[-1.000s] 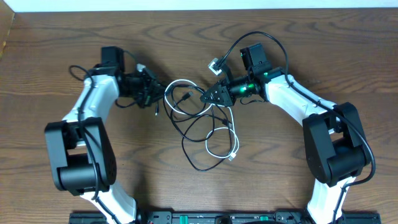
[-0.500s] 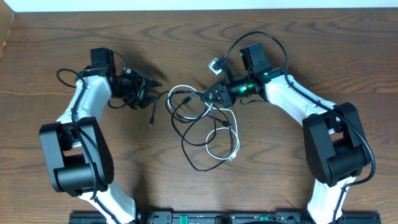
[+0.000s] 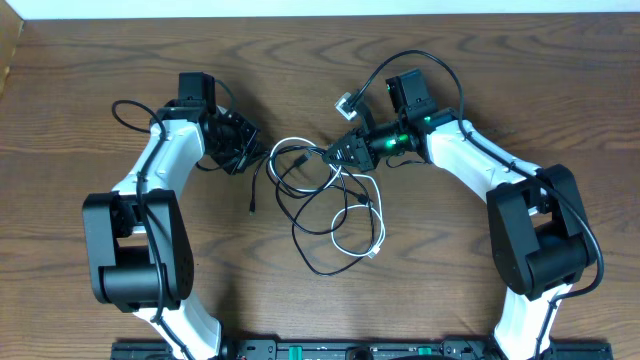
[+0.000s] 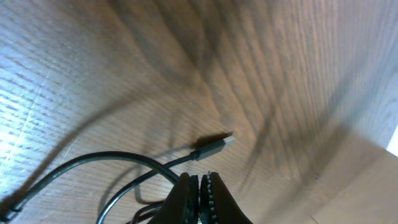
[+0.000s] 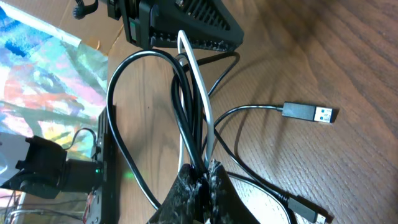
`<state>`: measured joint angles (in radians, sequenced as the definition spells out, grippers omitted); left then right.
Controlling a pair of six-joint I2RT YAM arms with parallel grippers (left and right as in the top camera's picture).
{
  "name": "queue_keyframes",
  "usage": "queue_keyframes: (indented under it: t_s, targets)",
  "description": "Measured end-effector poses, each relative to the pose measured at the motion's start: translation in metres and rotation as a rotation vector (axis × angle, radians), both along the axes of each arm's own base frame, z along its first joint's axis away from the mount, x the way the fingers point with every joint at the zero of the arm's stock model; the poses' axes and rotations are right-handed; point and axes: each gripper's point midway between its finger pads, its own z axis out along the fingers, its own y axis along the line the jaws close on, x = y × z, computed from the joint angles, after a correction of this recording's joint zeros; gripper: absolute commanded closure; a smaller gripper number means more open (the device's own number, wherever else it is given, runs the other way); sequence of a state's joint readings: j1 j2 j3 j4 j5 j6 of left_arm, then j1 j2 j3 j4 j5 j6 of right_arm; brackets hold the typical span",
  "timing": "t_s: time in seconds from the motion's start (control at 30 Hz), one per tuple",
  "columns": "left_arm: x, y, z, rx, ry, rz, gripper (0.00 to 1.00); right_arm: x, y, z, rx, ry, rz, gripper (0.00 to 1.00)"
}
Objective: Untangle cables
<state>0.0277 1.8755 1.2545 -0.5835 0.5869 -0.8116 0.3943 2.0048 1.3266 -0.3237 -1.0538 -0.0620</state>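
Observation:
A loose tangle of cables lies mid-table: a white cable (image 3: 381, 232) looped through black cables (image 3: 311, 262). My right gripper (image 3: 334, 152) is shut on the top of the bundle. In the right wrist view the white cable (image 5: 200, 99) and black strands rise out of the shut right gripper (image 5: 203, 169), and a blue-tipped USB plug (image 5: 310, 113) lies beside them. My left gripper (image 3: 257, 150) sits at the tangle's left edge, shut where one black cable (image 3: 252, 190) trails down. In the left wrist view that black cable (image 4: 118, 157) runs in at the left gripper (image 4: 199, 179), with a plug (image 4: 214, 144) just ahead.
The wooden table (image 3: 120, 250) ends at a white strip along the far edge (image 3: 300, 8). A cardboard piece (image 3: 8, 55) sits at the far left corner. A white-backed camera sits on the right wrist. The arm bases stand at the front left and front right.
The left gripper swung out to the left and opened, then came back to the tangle's left edge and shut on the black strand. The right gripper has shut on the bundle.

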Motion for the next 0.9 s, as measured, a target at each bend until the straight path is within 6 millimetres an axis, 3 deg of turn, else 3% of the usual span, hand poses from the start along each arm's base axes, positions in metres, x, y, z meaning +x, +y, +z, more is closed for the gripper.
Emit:
queue_keyframes:
  t_s: [0.37,0.5,0.67,0.8,0.9]
  targets:
    - [-0.002,-0.030,0.019,-0.170,-0.044,-0.089,0.92,0.005,0.002,0.004,0.015,-0.026,-0.006,0.99]
    - [0.002,-0.037,0.029,-0.227,-0.097,-0.133,0.76,0.006,0.002,0.004,0.017,-0.024,-0.009,0.99]
    - [0.008,-0.014,0.034,-0.240,-0.163,-0.142,0.54,0.006,0.002,0.004,0.017,-0.022,-0.010,0.99]
    - [0.012,0.011,0.040,-0.231,-0.272,-0.190,0.49,0.006,0.002,0.004,0.017,-0.022,-0.011,0.99]
    - [0.013,0.018,0.049,-0.253,-0.377,-0.263,0.48,0.006,0.002,0.004,0.017,-0.021,-0.011,0.99]
